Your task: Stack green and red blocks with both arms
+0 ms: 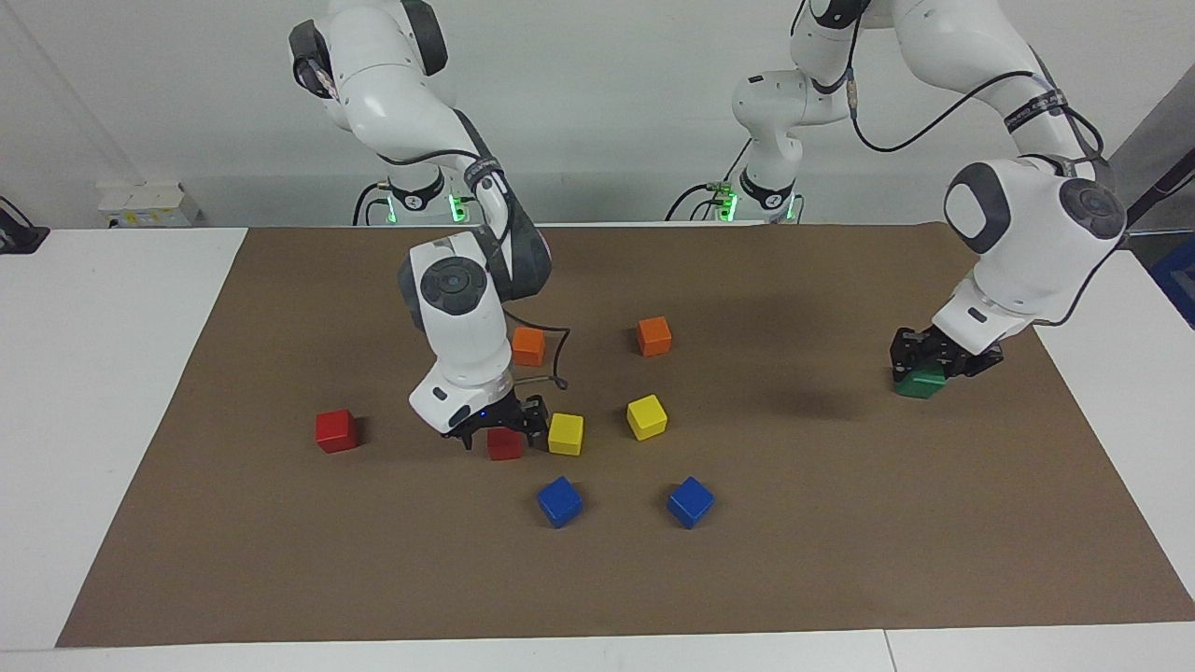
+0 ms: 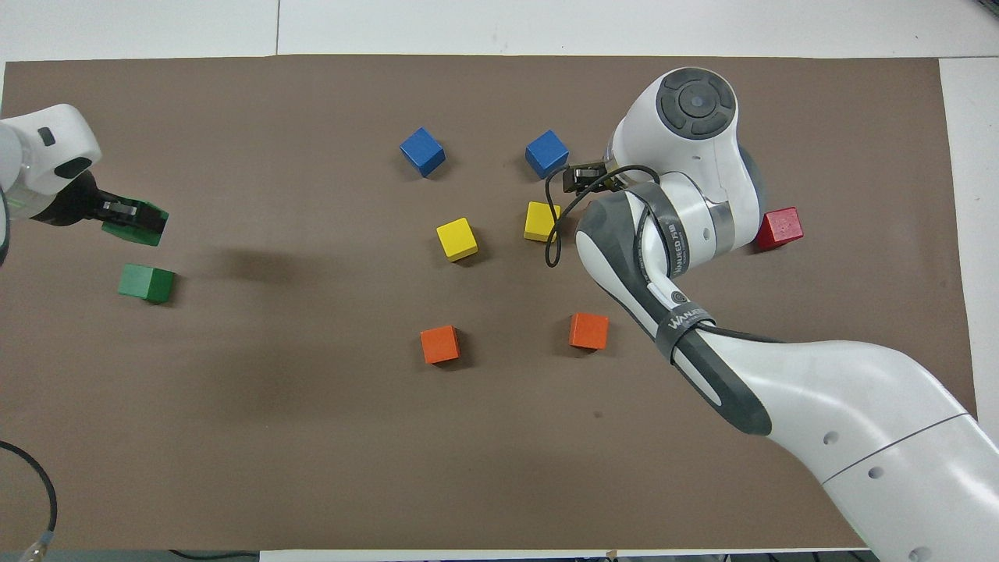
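Overhead, left tool [image 2: 129,221] grips a tilted green block [image 2: 139,227]; right tool [image 1: 495,425] hangs open above the table.

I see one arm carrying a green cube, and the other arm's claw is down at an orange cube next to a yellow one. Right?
Not quite. The right gripper is coming down above a red cube, not an orange one. The facing view shows it beside the yellow cube. The left gripper does carry a green cube.
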### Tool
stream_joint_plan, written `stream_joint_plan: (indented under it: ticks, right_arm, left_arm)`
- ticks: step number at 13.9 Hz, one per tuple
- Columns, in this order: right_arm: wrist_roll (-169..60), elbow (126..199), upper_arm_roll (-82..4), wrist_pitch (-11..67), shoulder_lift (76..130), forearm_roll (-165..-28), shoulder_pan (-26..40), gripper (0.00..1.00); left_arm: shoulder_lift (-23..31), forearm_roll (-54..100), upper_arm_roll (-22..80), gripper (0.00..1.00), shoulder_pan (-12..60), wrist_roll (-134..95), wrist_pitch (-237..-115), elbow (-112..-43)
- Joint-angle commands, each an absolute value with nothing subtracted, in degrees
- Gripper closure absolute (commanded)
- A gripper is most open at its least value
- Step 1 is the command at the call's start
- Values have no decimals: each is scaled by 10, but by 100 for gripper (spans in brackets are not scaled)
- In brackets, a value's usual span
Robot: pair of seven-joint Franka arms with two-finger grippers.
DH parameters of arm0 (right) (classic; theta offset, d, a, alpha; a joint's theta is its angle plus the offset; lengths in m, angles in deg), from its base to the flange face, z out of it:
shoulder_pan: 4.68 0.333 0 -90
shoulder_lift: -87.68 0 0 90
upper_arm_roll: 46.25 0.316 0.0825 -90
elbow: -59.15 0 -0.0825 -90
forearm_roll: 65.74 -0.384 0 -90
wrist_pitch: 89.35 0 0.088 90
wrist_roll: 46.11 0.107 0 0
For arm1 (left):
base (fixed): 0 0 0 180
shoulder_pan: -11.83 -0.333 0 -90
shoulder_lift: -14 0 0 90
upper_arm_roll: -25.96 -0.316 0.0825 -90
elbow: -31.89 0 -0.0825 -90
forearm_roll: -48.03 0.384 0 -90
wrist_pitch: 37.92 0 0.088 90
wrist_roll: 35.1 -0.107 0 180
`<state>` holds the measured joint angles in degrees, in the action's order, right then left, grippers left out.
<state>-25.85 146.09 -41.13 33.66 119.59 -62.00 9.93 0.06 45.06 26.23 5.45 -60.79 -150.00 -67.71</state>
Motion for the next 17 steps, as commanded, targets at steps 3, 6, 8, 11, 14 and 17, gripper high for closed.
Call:
stream_joint_plan:
  ticks: [3, 6, 8, 11, 14, 17]
  right_arm:
    - [-251, 1529, -410, 382, 1164, -616, 96, 0]
    - [-251, 1548, -409, 400, 1162, -617, 97, 0]
    - [-250, 1557, -409, 412, 1162, -617, 99, 0]
    - [-248, 1560, -409, 418, 1169, -617, 100, 0]
    - [-246, 1564, -409, 435, 1173, -617, 103, 29]
    - [-245, 1565, -409, 426, 1172, -618, 103, 100]
  left_arm:
    - [49, 461, 268, 100, -4, -701, -1610, -799]
    - [51, 461, 268, 100, -15, -710, -1658, -837]
    - [52, 460, 269, 100, -15, -701, -1656, -847]
    - [52, 458, 269, 100, -15, -696, -1647, -848]
    - [52, 457, 269, 100, -12, -684, -1648, -854]
    - [57, 457, 269, 100, -7, -672, -1657, -867]
